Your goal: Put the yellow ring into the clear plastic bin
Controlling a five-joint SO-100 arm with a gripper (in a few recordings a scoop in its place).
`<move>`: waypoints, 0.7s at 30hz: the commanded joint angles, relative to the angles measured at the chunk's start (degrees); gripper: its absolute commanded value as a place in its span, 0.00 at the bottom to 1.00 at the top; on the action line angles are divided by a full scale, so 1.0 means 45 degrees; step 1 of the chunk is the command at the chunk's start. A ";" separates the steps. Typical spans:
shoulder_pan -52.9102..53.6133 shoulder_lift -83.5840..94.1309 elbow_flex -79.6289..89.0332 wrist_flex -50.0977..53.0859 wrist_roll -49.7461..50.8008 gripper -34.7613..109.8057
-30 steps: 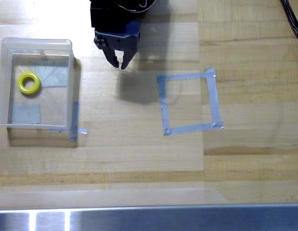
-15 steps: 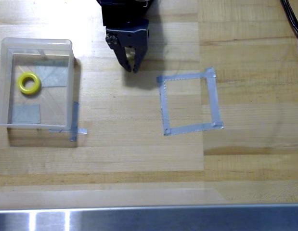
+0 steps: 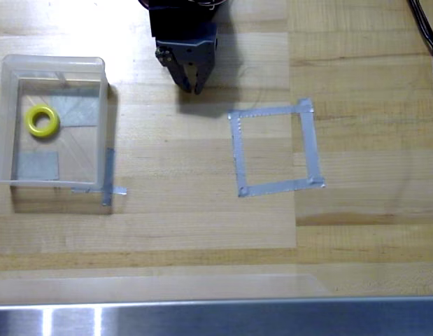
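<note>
In the overhead view the yellow ring (image 3: 43, 120) lies flat on the floor of the clear plastic bin (image 3: 104, 105), in its left half, beside grey tape patches that show through the base. The bin stands at the table's left. My dark gripper (image 3: 193, 87) hangs at the top centre, well to the right of the bin, its fingertips pointing down the picture and pressed together with nothing between them.
A flat square outline of grey tape (image 3: 274, 148) is stuck to the wooden table right of centre. A black cable (image 3: 424, 28) runs down the top right corner. A metal strip (image 3: 216, 318) borders the table's front edge.
The gripper has moved right and then back toward the top edge, and its fingers have stayed closed. The ring and the bin have stayed still.
</note>
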 commanded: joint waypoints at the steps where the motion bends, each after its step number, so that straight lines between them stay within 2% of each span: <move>1: -0.0137 0.0156 -0.0137 0.0664 0.0156 0.26; 21: -0.0137 0.0156 -0.0137 0.0977 0.0137 0.26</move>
